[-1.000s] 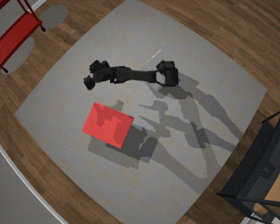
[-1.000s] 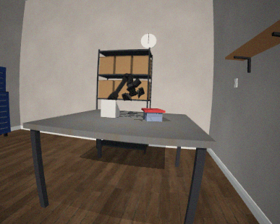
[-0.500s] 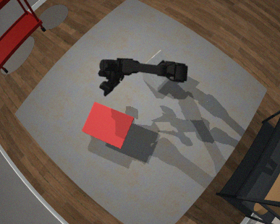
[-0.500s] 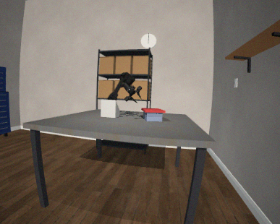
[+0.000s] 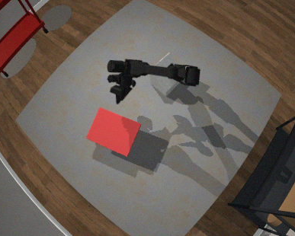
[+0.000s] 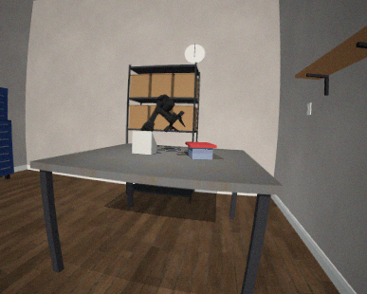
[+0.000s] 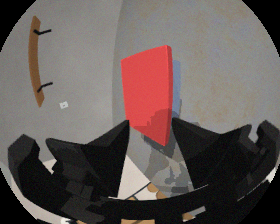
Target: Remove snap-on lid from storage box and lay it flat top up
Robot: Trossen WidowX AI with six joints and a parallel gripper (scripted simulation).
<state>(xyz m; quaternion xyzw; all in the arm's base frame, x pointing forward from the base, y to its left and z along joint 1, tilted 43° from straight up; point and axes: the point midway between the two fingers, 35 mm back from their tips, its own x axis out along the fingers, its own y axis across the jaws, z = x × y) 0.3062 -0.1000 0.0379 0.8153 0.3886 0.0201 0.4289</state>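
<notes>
The storage box (image 6: 200, 153) is a low blue-grey box near the middle of the grey table. Its red snap-on lid (image 5: 113, 131) sits on top of it and hides the box from above. The lid also shows in the side view (image 6: 201, 144) and in the wrist view (image 7: 149, 92), where a strip of the box's blue side (image 7: 176, 76) shows. My gripper (image 5: 119, 97) hangs in the air above the table, beyond the lid's far edge and apart from it, pointing down toward it. Its fingers stand partly open with nothing between them.
A white block (image 6: 143, 142) stands on the table near the arm's base (image 5: 188, 74). A red cart (image 5: 13, 34) is on the floor at the top left. A dark shelf rack (image 5: 280, 179) stands at the lower right, off the table.
</notes>
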